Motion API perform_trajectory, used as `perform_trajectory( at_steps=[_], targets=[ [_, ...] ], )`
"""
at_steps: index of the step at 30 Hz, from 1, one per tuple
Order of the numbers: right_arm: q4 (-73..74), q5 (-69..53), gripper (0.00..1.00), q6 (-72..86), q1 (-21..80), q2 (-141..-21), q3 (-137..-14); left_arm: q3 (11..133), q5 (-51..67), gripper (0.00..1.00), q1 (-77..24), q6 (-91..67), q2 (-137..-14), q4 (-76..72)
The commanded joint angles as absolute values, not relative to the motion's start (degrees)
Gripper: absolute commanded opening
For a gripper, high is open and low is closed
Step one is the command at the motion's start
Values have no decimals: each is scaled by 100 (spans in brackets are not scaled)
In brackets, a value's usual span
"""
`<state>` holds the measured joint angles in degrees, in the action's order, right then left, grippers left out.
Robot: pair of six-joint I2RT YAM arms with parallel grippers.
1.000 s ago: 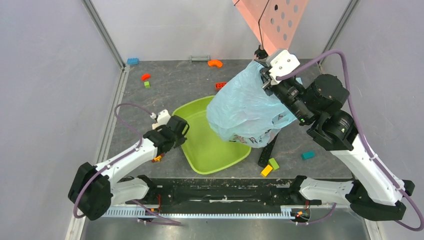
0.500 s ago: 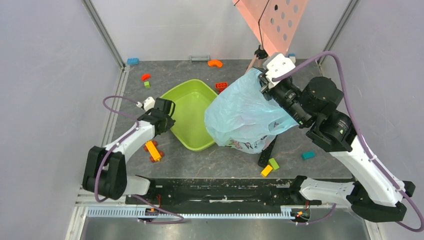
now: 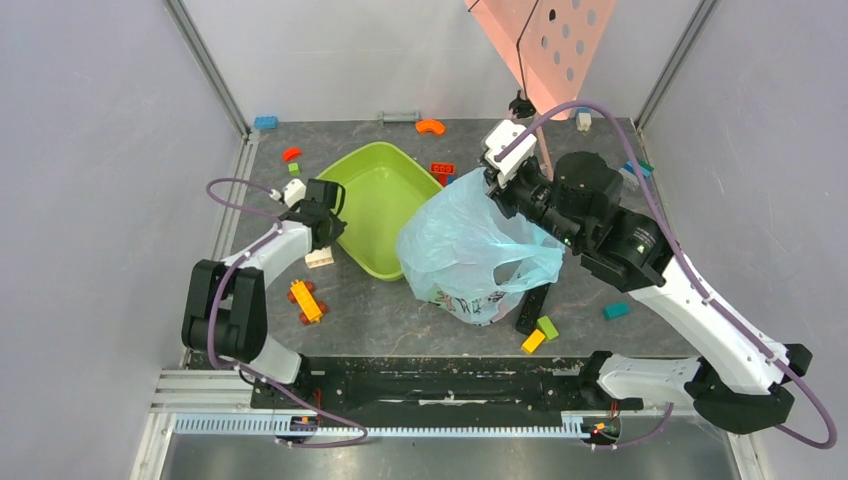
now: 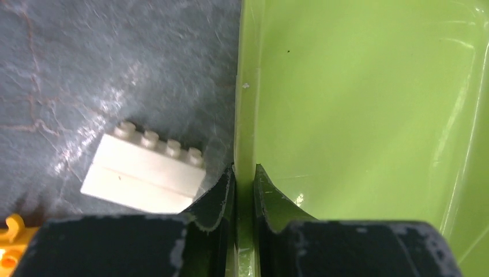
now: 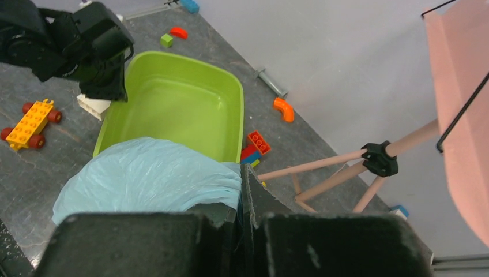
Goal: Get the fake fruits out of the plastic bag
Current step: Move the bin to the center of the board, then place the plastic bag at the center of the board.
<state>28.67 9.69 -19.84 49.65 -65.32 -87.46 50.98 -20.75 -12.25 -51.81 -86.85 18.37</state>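
The plastic bag (image 3: pixel 465 245), light blue and crinkly, hangs bunched from my right gripper (image 3: pixel 497 188), which is shut on its top edge; its printed bottom rests on the table just right of the lime-green tub (image 3: pixel 372 205). In the right wrist view the bag (image 5: pixel 144 182) bulges left of the pinched jaws (image 5: pixel 241 173). The fake fruits are hidden; nothing of them shows through the bag. My left gripper (image 4: pixel 244 173) is shut on the tub's left rim (image 4: pixel 247 104), one finger inside, one outside. The tub is empty.
A white brick (image 4: pixel 144 167) lies just outside the tub rim, and a yellow wheeled block (image 3: pixel 306 300) lies nearer the front. Small blocks (image 3: pixel 540 334) and a black bar (image 3: pixel 533 303) lie below the bag. A pink perforated panel on a stand (image 3: pixel 545 45) stands at the back right.
The left gripper has dragged the tub toward the back of the table. The right arm has carried the bag left and lower, until its bottom rests on the table.
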Motion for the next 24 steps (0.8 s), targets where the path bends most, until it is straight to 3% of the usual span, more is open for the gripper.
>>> perform_trajectory(
  at_steps=[1,5,6,8,10,14,17,18,22,24],
  targets=[
    [2689,903,0,-1644,4957,-6425,-8653,5577,-2226,2,-837,-5063,-8888,1665],
    [2766,878,0,-1510,4963,-6425,-8534,5642,-2184,3,-725,-5002,-8924,1669],
    [2776,861,0,-1468,4966,-6433,-8464,5636,-2157,9,-722,-4992,-8920,1670],
    [2784,815,0,-1371,4968,-6451,-8314,5576,-2134,24,-721,-4975,-8861,1642],
    [2803,733,0,-1266,4972,-6486,-8154,5516,-2118,31,-721,-4966,-8777,1622],
    [2781,675,0,-1060,5026,-6548,-7813,5468,-2106,73,-722,-4972,-8529,1696],
    [2703,684,0,-972,5075,-6565,-7603,5467,-2028,89,-721,-4975,-8261,1784],
    [2692,716,4,-959,5071,-6578,-7565,5468,-1981,90,-722,-4980,-8161,1822],
    [2569,966,45,-966,5080,-6587,-7344,5449,-1590,93,-729,-5001,-7626,1887],
    [2524,1135,57,-1022,5080,-6584,-7225,5432,-1359,93,-747,-4997,-7300,1920]
  ],
)
